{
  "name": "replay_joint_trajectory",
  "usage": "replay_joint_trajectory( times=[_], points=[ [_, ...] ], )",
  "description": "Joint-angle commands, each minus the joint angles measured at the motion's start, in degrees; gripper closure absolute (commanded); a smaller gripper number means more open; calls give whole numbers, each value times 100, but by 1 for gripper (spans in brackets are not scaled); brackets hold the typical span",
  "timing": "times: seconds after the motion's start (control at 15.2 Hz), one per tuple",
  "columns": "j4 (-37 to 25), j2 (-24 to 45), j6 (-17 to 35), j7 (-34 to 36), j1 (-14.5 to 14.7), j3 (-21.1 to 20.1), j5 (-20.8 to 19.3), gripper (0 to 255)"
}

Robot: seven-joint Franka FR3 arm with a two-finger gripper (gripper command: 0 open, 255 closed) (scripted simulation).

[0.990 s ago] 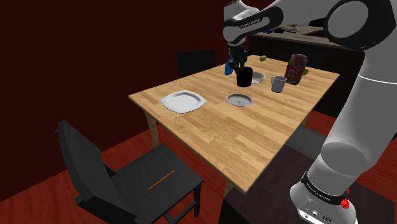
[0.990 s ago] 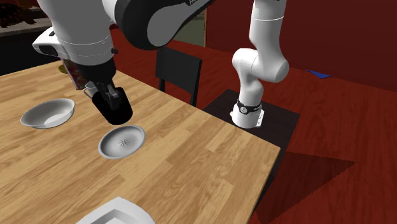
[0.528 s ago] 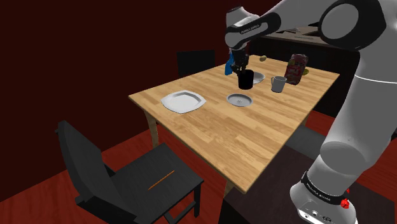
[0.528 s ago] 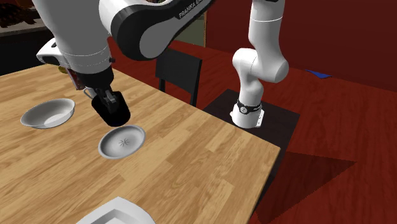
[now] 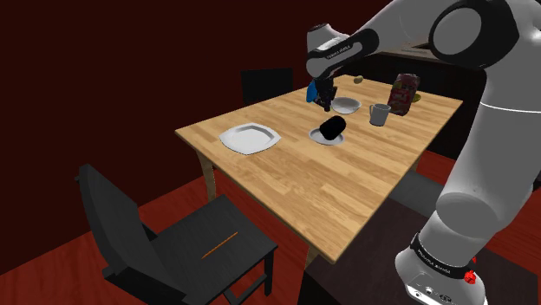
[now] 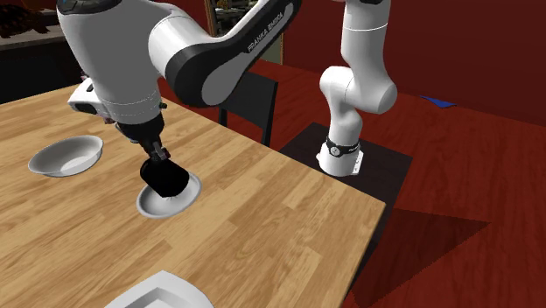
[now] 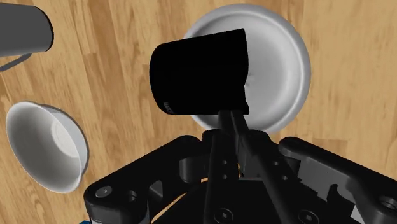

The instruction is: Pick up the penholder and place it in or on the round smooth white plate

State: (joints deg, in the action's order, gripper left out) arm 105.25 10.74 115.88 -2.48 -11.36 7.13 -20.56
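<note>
Looking from the shoulder view, I see the black penholder (image 5: 331, 129) lying tipped over on the round white plate (image 5: 317, 135), far along the wooden table (image 5: 347, 191), with the gripper (image 5: 326, 107) hanging just above it. From the second exterior view, the cup leans across the plate, its upper edge right under the claw and a white bowl (image 6: 64, 156) well apart from it. In the wrist view it lies on its side over the plate, one end's edge right at the claw's tip. Whether the claw is pinching that edge or is loose of it I cannot tell. It strikes me as a light, stiff, hollow cup with a smooth wall, so on its side it may roll off the shallow plate. If it needs righting, I'd take it by the rim wall or across its round body.
</note>
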Motion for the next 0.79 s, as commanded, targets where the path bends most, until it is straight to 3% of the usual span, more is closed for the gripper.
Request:
replay_joint_trajectory(
  times=[0.0, 0.07, 0.33, 0.59, 0.73],
  points=[
    [0, 0, 0, 0, 0, 0, 0, 255],
    [0, 0, 0, 0, 0, 0, 0, 0],
    [1447, -708, 1269, 3054, -110, 339, 367, 0],
    [2928, -1233, 2853, 6674, -170, 465, 197, 0],
    [3032, -1183, 3058, 7004, -195, 462, 141, 0]
  ],
)
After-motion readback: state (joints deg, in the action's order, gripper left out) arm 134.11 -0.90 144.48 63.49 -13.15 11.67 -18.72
